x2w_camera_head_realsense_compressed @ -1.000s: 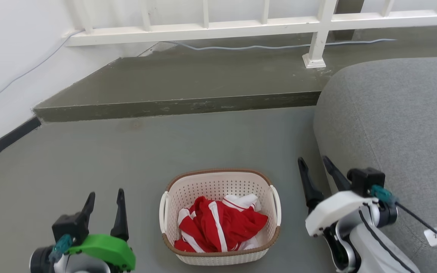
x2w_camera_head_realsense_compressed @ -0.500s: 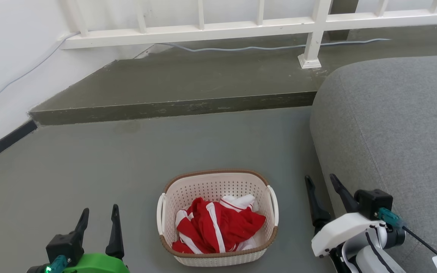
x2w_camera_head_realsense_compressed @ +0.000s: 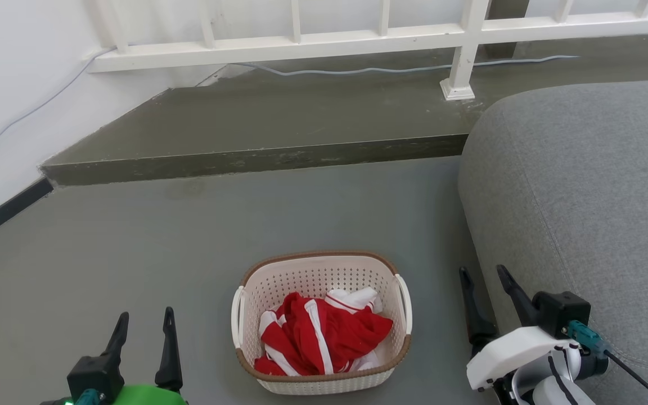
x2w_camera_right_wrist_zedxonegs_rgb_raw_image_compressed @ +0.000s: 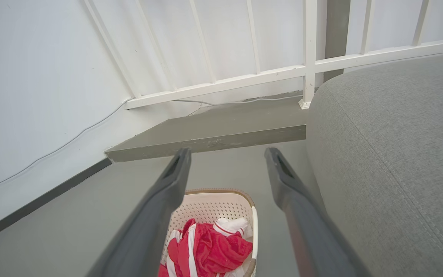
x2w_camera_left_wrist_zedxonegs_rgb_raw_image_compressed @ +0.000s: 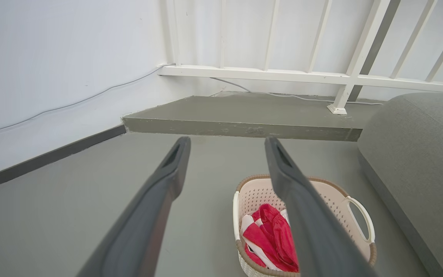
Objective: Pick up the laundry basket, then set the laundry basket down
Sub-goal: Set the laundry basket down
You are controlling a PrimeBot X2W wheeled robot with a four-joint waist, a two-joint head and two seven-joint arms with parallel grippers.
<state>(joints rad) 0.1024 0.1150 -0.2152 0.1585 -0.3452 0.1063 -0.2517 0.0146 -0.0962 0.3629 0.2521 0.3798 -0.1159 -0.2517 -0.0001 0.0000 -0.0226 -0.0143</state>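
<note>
Resting on the floor (x2w_camera_head_realsense_compressed: 133, 242), low centre of the head view: basket (x2w_camera_head_realsense_compressed: 315, 275), upright, holding a crumpled red-and-white garment (x2w_camera_head_realsense_compressed: 329, 337).

Task status: all done, by the look of it; neither lift nor set-down remained.

Left gripper (x2w_camera_head_realsense_compressed: 145, 313): fingers apart, empty, off the basket's left side and clear of it.

Right gripper (x2w_camera_head_realsense_compressed: 482, 270): fingers apart, empty, near the right handle (x2w_camera_head_realsense_compressed: 407, 306), not touching.

Surroundings: grey sofa (x2w_camera_head_realsense_compressed: 583, 185) close on the right, which left the right arm a narrow lane between cushion and basket. Raised step (x2w_camera_head_realsense_compressed: 256, 160) beyond. White railing (x2w_camera_head_realsense_compressed: 358, 42) on it, with a pale cable (x2w_camera_head_realsense_compressed: 391, 70) along its foot. White wall (x2w_camera_head_realsense_compressed: 9, 84) to the left.

Obstructions: nothing lay between either gripper and the handles.
</note>
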